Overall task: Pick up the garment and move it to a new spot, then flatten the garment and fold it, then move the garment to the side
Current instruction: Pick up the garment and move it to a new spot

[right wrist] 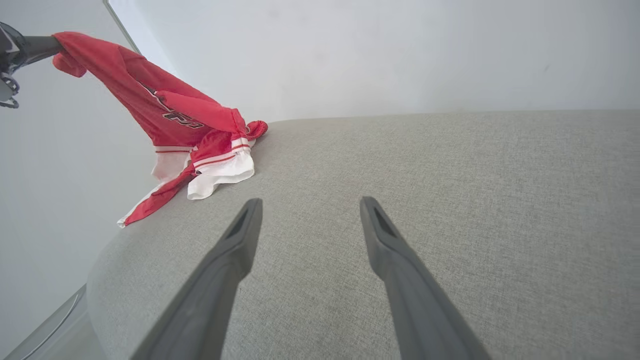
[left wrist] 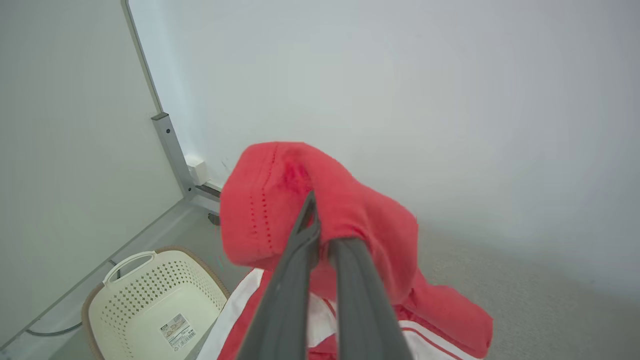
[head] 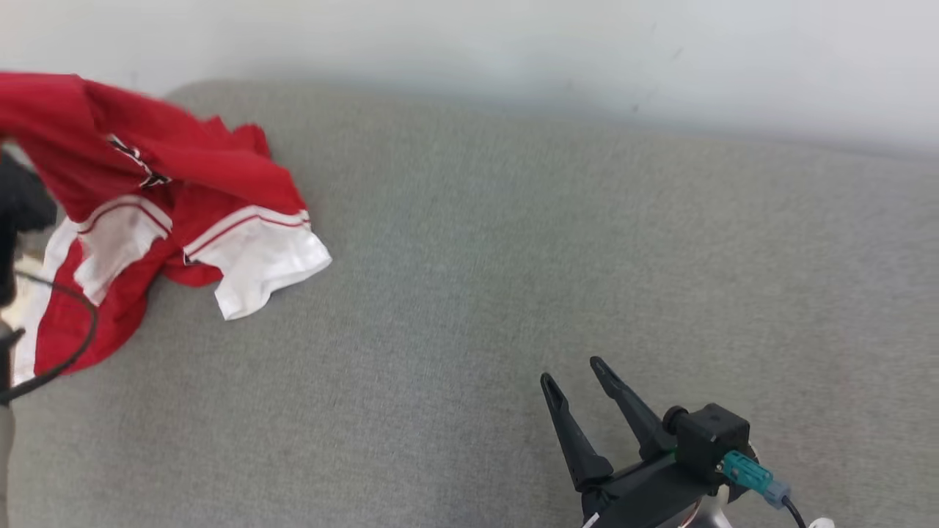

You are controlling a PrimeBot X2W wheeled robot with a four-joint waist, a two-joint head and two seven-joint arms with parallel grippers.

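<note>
Red-and-white garment (head: pixel 147 191) hangs from the closed left pincer (left wrist: pixel 322 225) over the grey cushion's (head: pixel 513 257) far left corner

The pincer's tips are buried in red cloth. The white hem trails on the cushion, and the black print is folded and unreadable. The right pincer (head: pixel 572 370) hovers spread, holding nothing, by the near edge. A cream basket (left wrist: pixel 165 270), cut off below, has a barcode label inside

Red garment (head: pixel 191 176), white hems with thin red stripes, dark lettering; crumpled; one end lifted clear, rest draped on left edge of grey fabric surface (head: pixel 513 257), tail hanging over side
</note>
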